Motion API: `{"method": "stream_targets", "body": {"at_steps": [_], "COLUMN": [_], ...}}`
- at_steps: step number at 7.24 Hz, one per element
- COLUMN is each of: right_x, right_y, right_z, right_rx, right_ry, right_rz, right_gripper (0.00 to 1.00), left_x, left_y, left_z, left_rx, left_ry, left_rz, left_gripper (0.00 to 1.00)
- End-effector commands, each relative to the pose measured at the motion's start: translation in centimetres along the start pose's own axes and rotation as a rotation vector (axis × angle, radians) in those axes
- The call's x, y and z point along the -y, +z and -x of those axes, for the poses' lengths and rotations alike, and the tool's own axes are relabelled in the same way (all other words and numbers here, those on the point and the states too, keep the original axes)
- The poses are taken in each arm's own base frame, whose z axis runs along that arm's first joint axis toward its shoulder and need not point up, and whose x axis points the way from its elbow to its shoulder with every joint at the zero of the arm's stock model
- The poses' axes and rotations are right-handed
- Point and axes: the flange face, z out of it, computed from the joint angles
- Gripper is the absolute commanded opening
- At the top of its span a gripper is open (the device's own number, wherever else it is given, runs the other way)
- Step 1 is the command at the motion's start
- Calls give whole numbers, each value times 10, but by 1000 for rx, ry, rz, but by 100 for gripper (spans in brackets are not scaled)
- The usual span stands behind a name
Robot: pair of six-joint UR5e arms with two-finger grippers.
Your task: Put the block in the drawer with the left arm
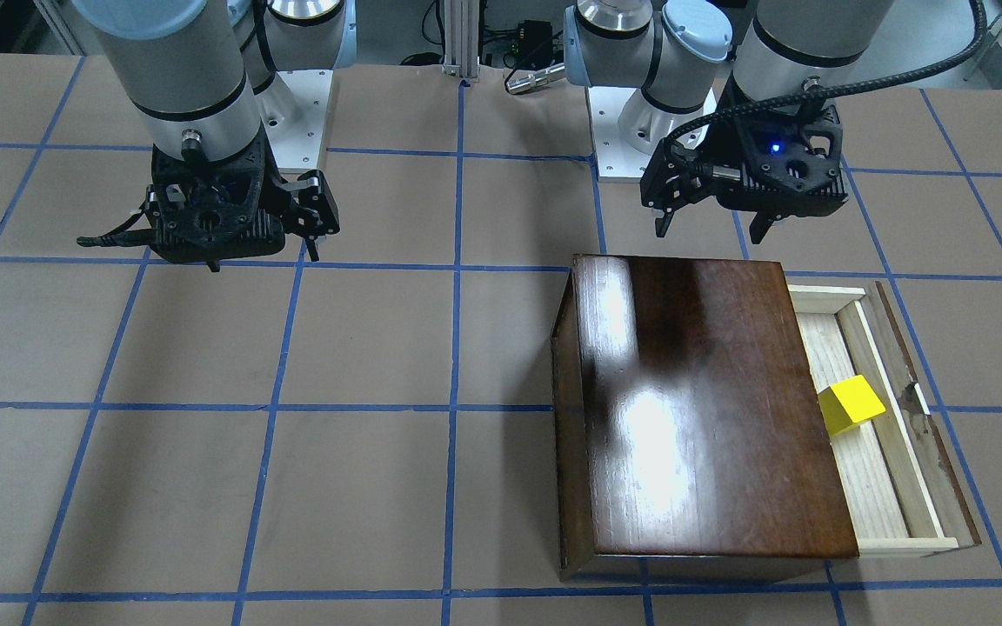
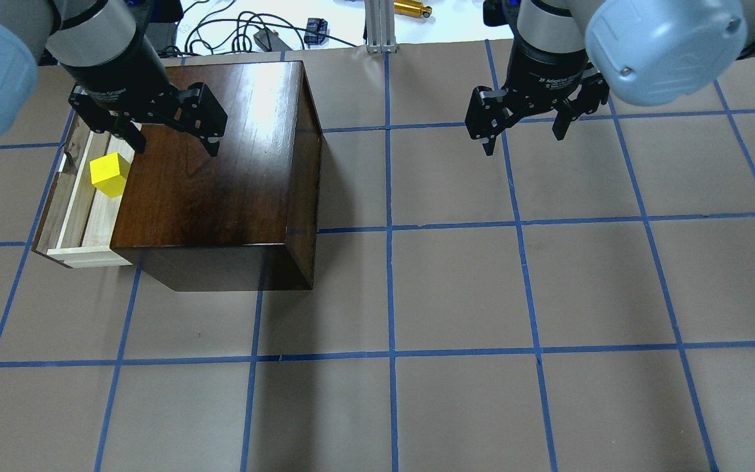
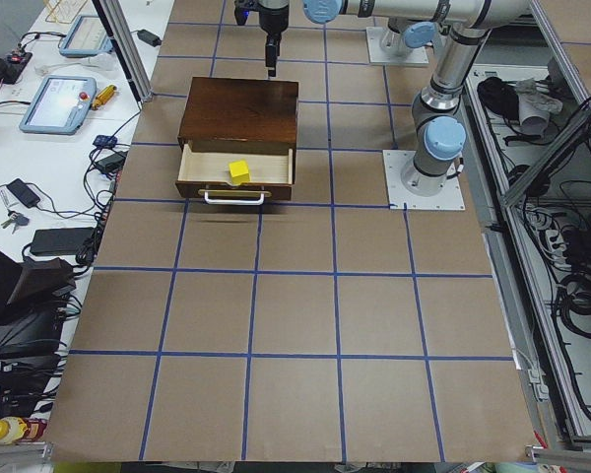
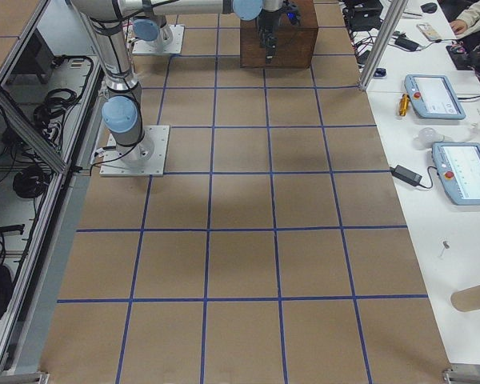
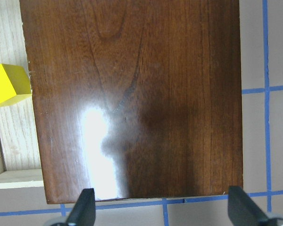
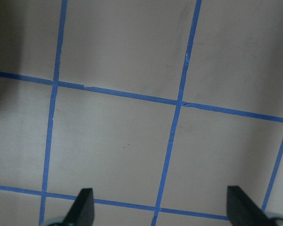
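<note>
The yellow block (image 1: 851, 405) lies inside the open drawer (image 1: 875, 504), which is pulled out of the dark-brown cabinet (image 1: 692, 409). It also shows in the overhead view (image 2: 109, 174), the left side view (image 3: 239, 171) and the left wrist view (image 5: 7, 85). My left gripper (image 1: 711, 228), with the blue light, hangs open and empty above the cabinet's robot-side edge (image 2: 174, 141); its fingertips (image 5: 83, 211) show over the cabinet top. My right gripper (image 2: 523, 134) is open and empty above bare table, far from the cabinet.
The drawer's white handle (image 3: 234, 198) faces the table's left end. Brown table surface with blue tape grid (image 2: 456, 288) spreads around the cabinet. Cables and tablets (image 3: 57, 103) lie on the benches beyond the table edges.
</note>
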Motion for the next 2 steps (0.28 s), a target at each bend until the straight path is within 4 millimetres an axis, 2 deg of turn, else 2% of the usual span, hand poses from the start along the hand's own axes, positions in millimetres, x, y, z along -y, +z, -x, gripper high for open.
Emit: {"method": "stream_targets", "body": {"at_steps": [1, 2], "right_x": [0, 0], "right_y": [0, 0], "right_z": [0, 0], "right_rx": [0, 0], "right_ry": [0, -1], "right_rz": [0, 0], "right_gripper": [100, 100], "left_x": [-2, -2], "left_y": [-2, -2], "left_z": [0, 0], "left_rx": [1, 1], "left_ry": [4, 6], "left_rz": [-4, -4], "left_gripper": [100, 100]}}
